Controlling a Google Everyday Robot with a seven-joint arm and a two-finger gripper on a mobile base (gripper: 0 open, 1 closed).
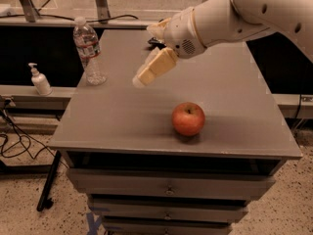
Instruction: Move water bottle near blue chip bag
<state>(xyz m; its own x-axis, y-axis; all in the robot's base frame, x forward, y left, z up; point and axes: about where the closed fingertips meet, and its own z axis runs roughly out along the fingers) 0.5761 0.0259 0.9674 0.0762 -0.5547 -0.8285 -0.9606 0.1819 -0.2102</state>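
Gripper [145, 56] hangs over the middle-rear of the table [234, 106], to the right of the bottle. Jaws are spread wide with nothing in them.

Water bottle [89, 53] is upright at the rear left corner, close to the left edge, cap on. Gripper is not touching it.

Blue chip bag [154, 43] is at the far edge, almost fully hidden behind the wrist. Only a dark sliver shows.

Step in hand, as I read it, is the reach to the bottle; no grasp yet. Advice:
- come in level from the right and centre the jaws on the ribbed body below the label
- close only once both sides are bracketed; it's tall, light and likely to tip if nudged off-centre
- it sits near the edge, so don't push it left
- lift clear, carry right along the back and set it down beside the bag, not on it

Around: apple [188, 119] sits front-centre, well off the likely path. Pump dispenser [39, 80] stands on the ledge left of the table, out of the way. Nothing lies between bottle and bag apart from the arm itself.
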